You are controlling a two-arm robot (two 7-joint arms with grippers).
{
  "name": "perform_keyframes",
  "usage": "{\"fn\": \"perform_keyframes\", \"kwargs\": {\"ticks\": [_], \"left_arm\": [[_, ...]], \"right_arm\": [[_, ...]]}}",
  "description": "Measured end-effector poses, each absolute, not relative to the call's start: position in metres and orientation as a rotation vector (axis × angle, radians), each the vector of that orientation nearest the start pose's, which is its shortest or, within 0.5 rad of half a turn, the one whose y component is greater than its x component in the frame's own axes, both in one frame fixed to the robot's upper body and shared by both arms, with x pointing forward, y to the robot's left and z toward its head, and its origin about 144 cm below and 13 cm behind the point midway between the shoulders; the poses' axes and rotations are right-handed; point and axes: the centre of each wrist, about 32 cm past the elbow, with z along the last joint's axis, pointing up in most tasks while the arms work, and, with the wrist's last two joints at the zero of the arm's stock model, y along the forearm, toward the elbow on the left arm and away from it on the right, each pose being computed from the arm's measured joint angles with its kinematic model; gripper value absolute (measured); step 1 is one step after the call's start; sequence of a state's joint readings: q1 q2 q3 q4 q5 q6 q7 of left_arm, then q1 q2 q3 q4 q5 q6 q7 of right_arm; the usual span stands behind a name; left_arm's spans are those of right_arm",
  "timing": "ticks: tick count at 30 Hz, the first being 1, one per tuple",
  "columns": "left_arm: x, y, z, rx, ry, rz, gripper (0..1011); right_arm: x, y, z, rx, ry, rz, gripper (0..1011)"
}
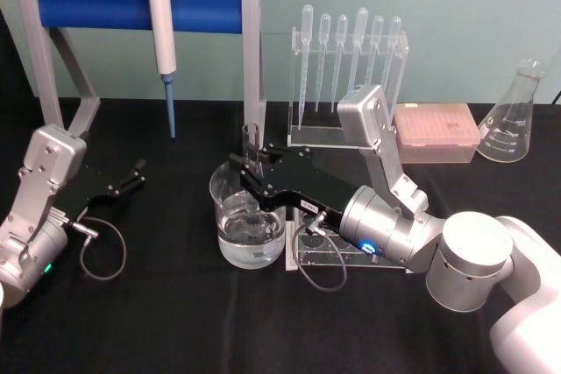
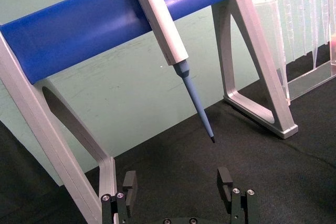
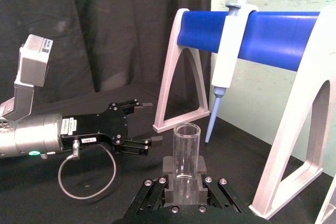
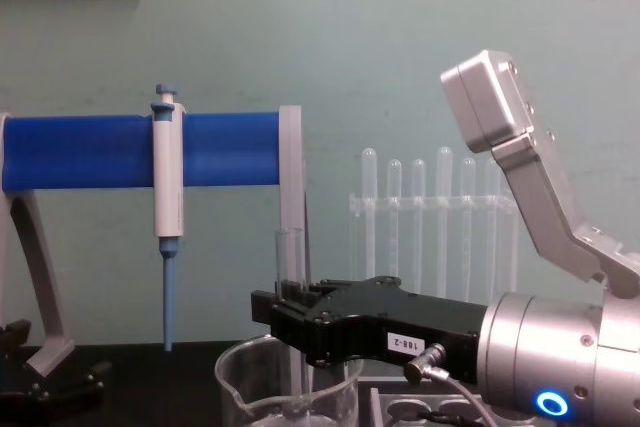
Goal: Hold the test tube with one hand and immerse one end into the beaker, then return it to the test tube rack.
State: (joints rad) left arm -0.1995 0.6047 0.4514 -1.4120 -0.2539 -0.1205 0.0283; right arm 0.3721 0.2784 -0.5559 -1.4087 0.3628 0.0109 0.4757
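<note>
The right gripper (image 1: 250, 183), black and two-fingered on a silver arm with a blue-lit ring, reaches over the wide clear glass beaker (image 1: 221, 203) from the beaker's right. Its jaws are clamped on the clear glass test tube (image 1: 252, 142), gripping it at mid-height. The right wrist view looks along the right gripper (image 3: 184, 181) and shows the test tube (image 3: 186, 148) pinched between both fingers, with its open rim standing free above them.

The tube is upright. Its upper part rises above the beaker's rim and its lower part hangs inside the glass wall, above or at the water that fills the beaker's lower part. Whether the rounded end is in the water cannot be told. In the chest view the test tube (image 4: 290, 257) passes down behind the right gripper (image 4: 290, 312) into the beaker (image 4: 238, 379).

The clear plastic test tube rack (image 1: 326, 257) lies on the black table (image 1: 175, 321) just right of the beaker, under the right arm.

The left gripper (image 1: 136, 172) sits well to the left of the beaker, low over the table. Its jaws are spread apart and hold nothing. From its own wrist camera, the left gripper (image 2: 177, 182) faces a blue-barred grey stand (image 2: 94, 27) behind the beaker, with a white-and-blue pipettor (image 2: 168, 30) hanging from it.
</note>
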Motion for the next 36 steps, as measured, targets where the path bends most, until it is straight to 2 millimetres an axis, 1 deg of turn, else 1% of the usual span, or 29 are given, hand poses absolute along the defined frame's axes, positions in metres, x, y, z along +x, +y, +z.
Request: {"fn": "perform_keyframes", "kwargs": {"ticks": [36], "left_arm": [[0.4886,0.3097,1.1398,0.304,-0.285,1.248,1000]], "right_arm": [[0.5260,-0.1596,1.1834,-0.031,-0.054,-0.622,228]]}}
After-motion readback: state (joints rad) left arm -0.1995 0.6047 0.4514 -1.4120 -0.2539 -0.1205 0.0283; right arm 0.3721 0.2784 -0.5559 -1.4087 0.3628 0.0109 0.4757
